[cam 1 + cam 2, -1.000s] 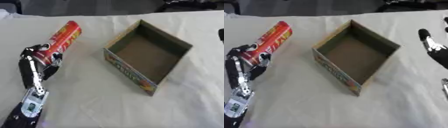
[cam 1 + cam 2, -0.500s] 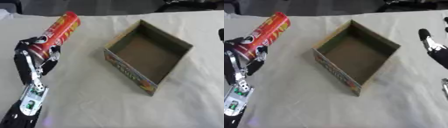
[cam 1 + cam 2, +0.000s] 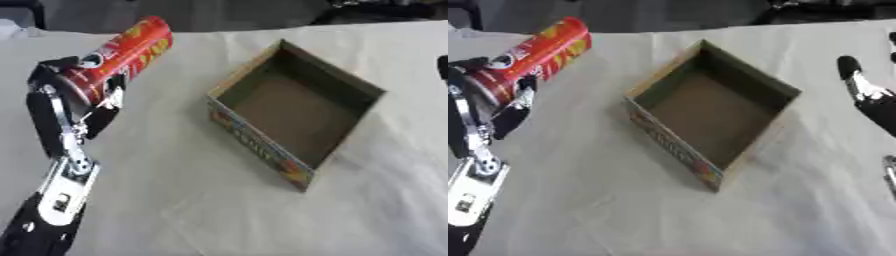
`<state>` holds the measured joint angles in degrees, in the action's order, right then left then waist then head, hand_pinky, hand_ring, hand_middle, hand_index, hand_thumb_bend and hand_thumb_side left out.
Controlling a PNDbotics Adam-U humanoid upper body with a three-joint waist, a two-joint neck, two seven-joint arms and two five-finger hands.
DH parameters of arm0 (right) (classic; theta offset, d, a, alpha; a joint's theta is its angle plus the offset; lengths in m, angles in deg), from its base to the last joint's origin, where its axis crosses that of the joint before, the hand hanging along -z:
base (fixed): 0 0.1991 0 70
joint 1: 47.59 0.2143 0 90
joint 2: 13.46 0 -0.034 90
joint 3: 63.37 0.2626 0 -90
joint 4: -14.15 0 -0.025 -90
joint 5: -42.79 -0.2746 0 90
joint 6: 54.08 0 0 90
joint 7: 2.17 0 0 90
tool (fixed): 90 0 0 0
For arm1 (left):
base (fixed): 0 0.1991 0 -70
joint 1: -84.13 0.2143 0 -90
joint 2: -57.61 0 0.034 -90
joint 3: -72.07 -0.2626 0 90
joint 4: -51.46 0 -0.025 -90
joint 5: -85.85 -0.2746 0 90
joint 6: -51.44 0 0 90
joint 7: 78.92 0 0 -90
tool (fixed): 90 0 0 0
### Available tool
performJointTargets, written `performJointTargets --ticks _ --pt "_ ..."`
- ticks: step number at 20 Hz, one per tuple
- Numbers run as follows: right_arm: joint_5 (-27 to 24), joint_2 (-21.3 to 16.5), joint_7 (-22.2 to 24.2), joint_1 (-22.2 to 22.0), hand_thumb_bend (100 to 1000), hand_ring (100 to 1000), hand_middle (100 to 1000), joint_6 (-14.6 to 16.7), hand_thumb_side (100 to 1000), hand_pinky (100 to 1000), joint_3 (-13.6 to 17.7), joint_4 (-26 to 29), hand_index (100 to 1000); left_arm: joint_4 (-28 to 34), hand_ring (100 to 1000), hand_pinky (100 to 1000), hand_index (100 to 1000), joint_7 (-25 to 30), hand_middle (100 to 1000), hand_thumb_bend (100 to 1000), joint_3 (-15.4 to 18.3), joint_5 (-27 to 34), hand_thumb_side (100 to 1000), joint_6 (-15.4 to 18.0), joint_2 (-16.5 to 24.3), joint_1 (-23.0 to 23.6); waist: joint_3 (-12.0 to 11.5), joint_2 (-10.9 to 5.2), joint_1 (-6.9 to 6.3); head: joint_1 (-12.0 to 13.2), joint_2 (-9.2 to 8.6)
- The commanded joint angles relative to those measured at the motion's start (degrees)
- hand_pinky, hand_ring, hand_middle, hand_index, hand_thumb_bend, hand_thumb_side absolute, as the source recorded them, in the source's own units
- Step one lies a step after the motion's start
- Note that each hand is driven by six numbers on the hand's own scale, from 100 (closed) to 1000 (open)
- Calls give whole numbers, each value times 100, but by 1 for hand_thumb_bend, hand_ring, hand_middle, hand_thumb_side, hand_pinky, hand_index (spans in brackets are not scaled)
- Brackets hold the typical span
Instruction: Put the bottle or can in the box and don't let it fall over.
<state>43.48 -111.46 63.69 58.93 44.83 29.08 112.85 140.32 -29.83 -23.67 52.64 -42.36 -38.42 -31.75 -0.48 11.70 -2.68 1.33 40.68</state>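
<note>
A tall red can (image 3: pixel 122 57) with yellow print is held tilted off the cloth at the left, its top leaning toward the far right. My left hand (image 3: pixel 66 105) is shut round the can's lower end. To its right an open cardboard box (image 3: pixel 296 111) with a colourful printed side sits at an angle, nothing inside it. My right hand (image 3: pixel 871 97) shows at the right edge in the right eye view, fingers straight, apart from the box.
A pale cloth (image 3: pixel 175 200) covers the table. Dark objects lie beyond the cloth's far edge (image 3: pixel 219 12). Bare cloth lies in front of the box and between the box and the can.
My left hand has lifted the can off the cloth and raised its top end. The box and right hand have stayed put.
</note>
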Motion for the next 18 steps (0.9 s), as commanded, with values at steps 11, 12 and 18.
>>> performJointTargets --ticks 11,12,18 --pt "7 -156 -47 46 590 861 718 0 338 847 69 91 848 877 635 274 443 774 455 478 -487 73 206 -106 -63 -385 35 -165 -19 -225 86" --pt "6 -155 -47 46 590 861 718 0 338 847 68 91 848 900 634 275 443 823 455 479 -521 82 206 -107 -80 -412 39 -169 -25 -225 86" --pt "2 -144 -50 45 588 861 718 -5 339 847 67 84 848 983 632 275 441 996 453 474 -687 93 209 -68 -237 -551 76 -180 -56 -217 68"
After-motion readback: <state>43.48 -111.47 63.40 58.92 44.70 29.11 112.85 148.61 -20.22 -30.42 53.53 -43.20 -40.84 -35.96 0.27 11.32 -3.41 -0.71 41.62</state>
